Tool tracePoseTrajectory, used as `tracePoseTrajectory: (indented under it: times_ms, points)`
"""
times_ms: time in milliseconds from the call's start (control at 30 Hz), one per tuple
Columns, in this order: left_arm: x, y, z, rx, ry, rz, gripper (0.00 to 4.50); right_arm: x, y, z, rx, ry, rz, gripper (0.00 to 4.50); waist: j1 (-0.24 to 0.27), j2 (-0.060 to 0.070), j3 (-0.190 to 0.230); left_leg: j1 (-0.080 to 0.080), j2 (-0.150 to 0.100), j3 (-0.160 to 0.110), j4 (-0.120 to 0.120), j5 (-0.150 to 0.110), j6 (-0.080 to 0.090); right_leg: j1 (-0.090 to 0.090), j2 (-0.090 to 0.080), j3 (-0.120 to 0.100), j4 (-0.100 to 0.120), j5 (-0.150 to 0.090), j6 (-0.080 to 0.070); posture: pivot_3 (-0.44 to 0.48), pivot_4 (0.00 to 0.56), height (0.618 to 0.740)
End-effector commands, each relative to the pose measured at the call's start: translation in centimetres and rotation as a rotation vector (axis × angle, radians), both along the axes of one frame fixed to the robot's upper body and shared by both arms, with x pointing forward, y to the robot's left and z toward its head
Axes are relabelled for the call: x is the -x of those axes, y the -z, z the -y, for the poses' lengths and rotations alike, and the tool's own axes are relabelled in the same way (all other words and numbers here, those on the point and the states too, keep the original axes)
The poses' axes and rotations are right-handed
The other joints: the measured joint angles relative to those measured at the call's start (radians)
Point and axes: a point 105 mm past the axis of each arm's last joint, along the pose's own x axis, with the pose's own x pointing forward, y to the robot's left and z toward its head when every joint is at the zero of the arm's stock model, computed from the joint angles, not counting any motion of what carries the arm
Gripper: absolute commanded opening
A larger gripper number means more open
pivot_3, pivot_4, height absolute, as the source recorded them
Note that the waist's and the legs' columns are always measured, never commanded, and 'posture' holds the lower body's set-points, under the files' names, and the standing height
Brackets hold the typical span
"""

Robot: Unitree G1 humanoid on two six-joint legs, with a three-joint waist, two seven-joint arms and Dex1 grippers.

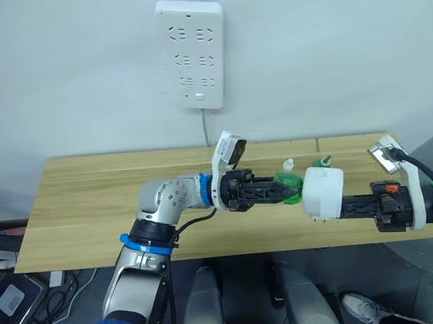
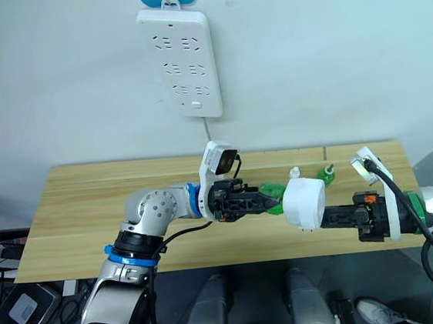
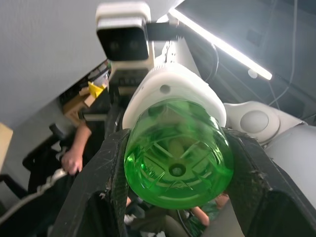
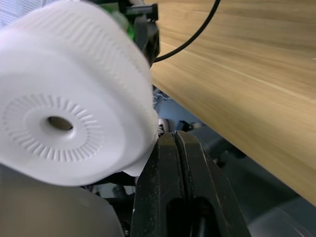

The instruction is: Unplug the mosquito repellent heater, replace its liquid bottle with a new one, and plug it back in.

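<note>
Wooden desk point(image 1: 90, 214), white wall strip point(image 1: 193, 52) vacant. Left fingers point(image 3: 106, 177) clamp green translucent liquid bottle point(image 3: 177, 160); right gripper point(image 1: 345, 206) is shut, empty, beside white rounded plastic heater point(image 1: 323, 192) — held mid-air, unplugged; bottle swap underway, replugging left.

A light wooden table point(image 1: 89, 198) stands against a plain white wall point(image 1: 343, 40), on which 1 white power strip point(image 1: 192, 52) hangs, its cord running down behind the table.

White plastic heater point(image 1: 323, 192) sits right of green plastic bottle point(image 1: 287, 185), both above wooden table point(image 1: 90, 214); white power strip point(image 1: 193, 52) on wall behind.
</note>
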Motion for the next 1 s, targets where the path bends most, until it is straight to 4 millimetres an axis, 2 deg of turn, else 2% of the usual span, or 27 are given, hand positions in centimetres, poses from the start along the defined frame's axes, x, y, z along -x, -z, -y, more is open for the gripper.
tracePoseTrajectory:
  times_ms: [33,133,267,333,400,433,533,600,700,800,900,1000]
  points:
    - [-0.9,0.9,0.5,-0.059,-0.068,0.017,2.33,2.5,-1.9,-2.6,-0.107,-0.161,0.039,0.03,0.0,0.0,0.0,0.0,0.0,0.0,0.0,0.0,0.0,0.0,0.0,0.0,0.0,0.0,0.0,0.106,0.323,0.74]
    - [-0.6,0.5,0.3,-0.049,-0.043,0.009,2.33,1.8,-0.1,-1.6,0.04,-0.076,0.064,0.03,0.0,0.0,0.0,0.0,0.0,0.0,0.0,0.0,0.0,0.0,0.0,0.0,0.0,0.0,0.0,0.106,0.323,0.74]
    - [-0.1,0.1,-0.8,-0.042,-0.026,0.044,2.33,-0.7,2.3,2.4,0.229,0.141,0.125,0.03,0.001,0.0,0.0,0.0,0.0,0.0,0.0,0.0,0.0,0.0,0.0,0.0,0.0,0.0,0.0,0.11,0.323,0.74]
    - [-0.7,0.0,-1.1,-0.03,-0.102,0.17,2.33,-1.7,2.8,5.0,0.276,0.258,0.125,0.03,0.001,0.0,0.0,0.0,0.0,0.0,0.0,0.0,0.0,0.0,0.0,0.0,0.0,0.0,0.0,0.112,0.324,0.74]
    - [-1.7,0.1,-1.1,-0.034,-0.218,0.377,2.33,-2.3,2.5,7.0,0.236,0.364,0.091,0.42,0.003,0.0,0.0,0.0,0.0,0.001,0.0,0.0,0.0,0.0,-0.001,0.001,-0.001,0.0,0.0,0.113,0.324,0.74]
    - [-1.9,0.3,-1.2,-0.034,-0.254,0.499,2.33,-2.3,2.1,7.2,0.182,0.379,0.063,0.65,0.004,0.0,0.0,0.0,0.0,0.001,0.0,0.0,0.0,0.0,-0.001,0.001,-0.001,0.0,0.0,0.117,0.323,0.74]
    - [-1.9,1.0,-1.5,0.028,-0.341,0.955,2.33,-1.8,0.7,6.4,-0.042,0.383,-0.054,1.65,0.002,0.0,0.0,0.001,0.0,0.002,-0.001,0.0,0.0,0.0,-0.001,0.002,-0.001,0.0,0.0,0.124,0.322,0.74]
    - [-1.9,1.1,-1.7,0.096,-0.395,1.186,2.33,-1.4,0.7,5.6,-0.117,0.343,-0.094,2.28,0.004,0.0,0.0,0.001,0.0,0.002,-0.002,0.0,0.0,0.0,-0.001,0.002,-0.001,0.002,-0.003,0.131,0.321,0.74]
    - [-0.8,1.4,-2.0,0.26,-0.403,1.592,2.33,-1.2,0.8,4.1,-0.236,0.25,-0.131,3.37,0.005,-0.001,0.0,0.001,0.0,0.002,-0.001,0.0,0.0,0.0,0.0,0.002,-0.001,0.002,-0.003,0.147,0.321,0.74]
    - [-0.1,1.9,-2.4,0.38,-0.406,1.819,2.33,-1.1,1.1,2.9,-0.334,0.151,-0.184,4.44,0.006,-0.001,0.0,0.001,0.0,0.003,0.0,0.0,0.0,0.0,-0.001,0.003,-0.002,0.002,-0.002,0.16,0.322,0.74]
    - [0.0,2.1,-2.4,0.441,-0.414,1.951,2.33,-1.8,0.9,2.2,-0.404,0.091,-0.224,4.48,0.005,-0.001,0.0,0.0,0.0,0.003,0.001,0.0,0.0,0.0,-0.001,0.004,-0.001,0.003,-0.001,0.16,0.322,0.74]
    - [-0.4,1.9,-2.5,0.464,-0.434,2.025,2.33,-1.3,0.7,1.8,-0.392,-0.005,-0.285,4.48,0.006,0.0,0.0,0.0,-0.001,0.003,0.001,0.001,0.001,0.0,-0.001,0.004,-0.001,0.003,0.0,0.173,0.323,0.74]
